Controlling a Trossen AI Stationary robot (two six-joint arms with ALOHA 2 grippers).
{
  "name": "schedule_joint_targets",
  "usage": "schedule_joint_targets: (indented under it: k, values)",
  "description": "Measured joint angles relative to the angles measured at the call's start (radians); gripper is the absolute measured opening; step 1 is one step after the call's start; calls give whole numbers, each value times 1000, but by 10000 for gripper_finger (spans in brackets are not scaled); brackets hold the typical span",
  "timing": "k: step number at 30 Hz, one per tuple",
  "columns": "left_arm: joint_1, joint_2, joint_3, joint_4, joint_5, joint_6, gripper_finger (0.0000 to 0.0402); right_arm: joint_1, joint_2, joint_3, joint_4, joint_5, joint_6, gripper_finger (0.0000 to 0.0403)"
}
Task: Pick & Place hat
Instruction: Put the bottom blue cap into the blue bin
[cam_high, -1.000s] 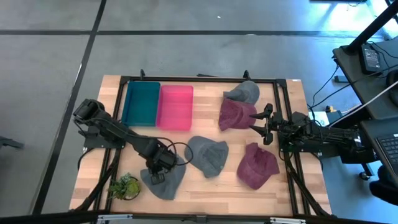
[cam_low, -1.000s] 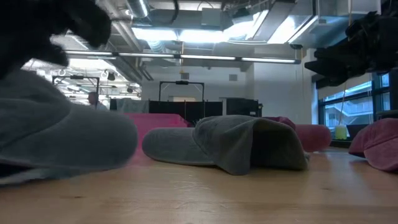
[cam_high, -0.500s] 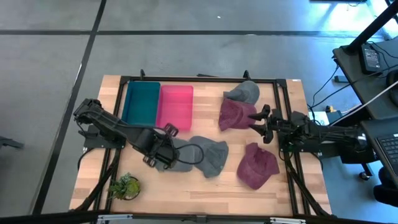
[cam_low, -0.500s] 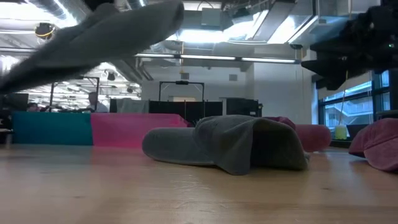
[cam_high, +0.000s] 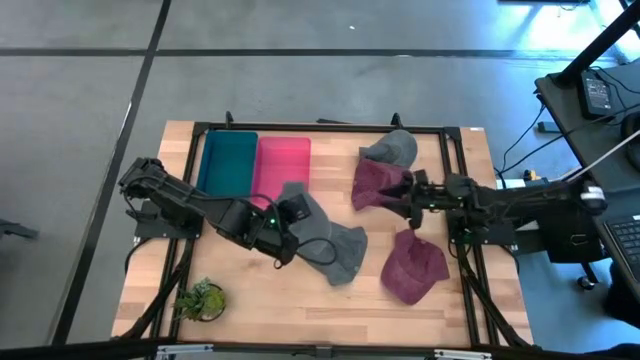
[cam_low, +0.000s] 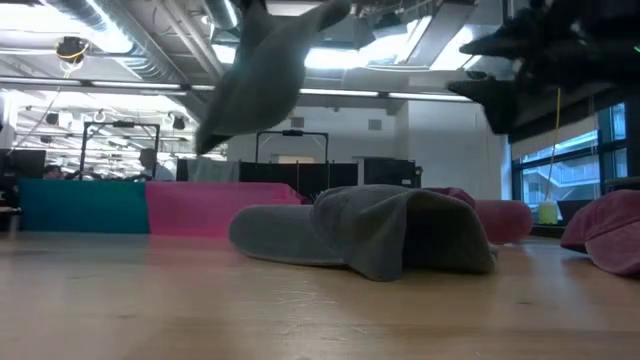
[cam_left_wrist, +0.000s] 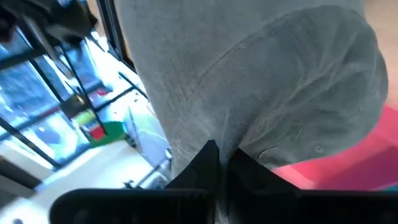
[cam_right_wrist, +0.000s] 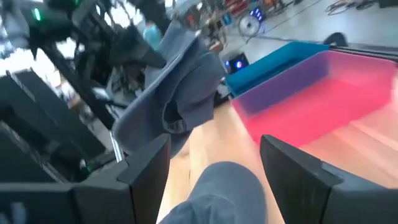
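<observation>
My left gripper (cam_high: 281, 214) is shut on a grey hat (cam_high: 303, 204), which it carries in the air beside the pink bin (cam_high: 283, 172). In the low view this hat (cam_low: 262, 78) hangs high above the table. A second grey hat (cam_high: 343, 252) lies on the table's middle. My right gripper (cam_high: 411, 206) is open and hovers between two maroon hats, one far (cam_high: 377, 184) and one near (cam_high: 414, 266). A third grey hat (cam_high: 394, 150) lies by the far edge. My left gripper pinches a fold of the grey hat's cloth (cam_left_wrist: 205, 134) between its two shut fingers (cam_left_wrist: 208, 160). Which part of the hat that fold belongs to, I cannot tell. The hat is lifted clear of the table and hangs slack (cam_right_wrist: 171, 93).
A teal bin (cam_high: 225, 166) stands beside the pink one at the far left. A small green plant (cam_high: 200, 298) sits at the near left corner. Bare wood (cam_high: 300, 305) runs along the near edge. A black frame (cam_high: 320, 127) borders the table.
My left gripper has lifted the grey hat off the near left part of the table. It has carried the hat up, toward the far edge and to the right, to the pink bin's near side. My right gripper has shifted slightly toward the table's left.
</observation>
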Motion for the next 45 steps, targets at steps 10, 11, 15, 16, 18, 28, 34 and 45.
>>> schedule_joint_targets:
  k: [10,11,15,16,18,28,34,45]
  values:
    - [30,4,0,129,44,256,4,22,419,310,-26,-169,21,248]
    - [30,5,0,130,50,274,4,22,449,336,-27,-171,22,248]
    - [30,5,-2,135,64,319,4,21,552,431,-27,-251,24,248]
    - [30,5,-3,135,63,327,4,22,573,452,-26,-277,25,248]
    - [30,5,-3,137,61,336,4,23,614,489,-27,-300,30,248]
    - [25,5,-4,178,58,342,5,22,718,581,-27,-330,24,187]
    - [25,5,-4,178,66,338,19,22,718,581,-27,-369,-9,57]
    - [20,5,-4,179,109,313,33,22,719,581,-37,-377,-48,15]
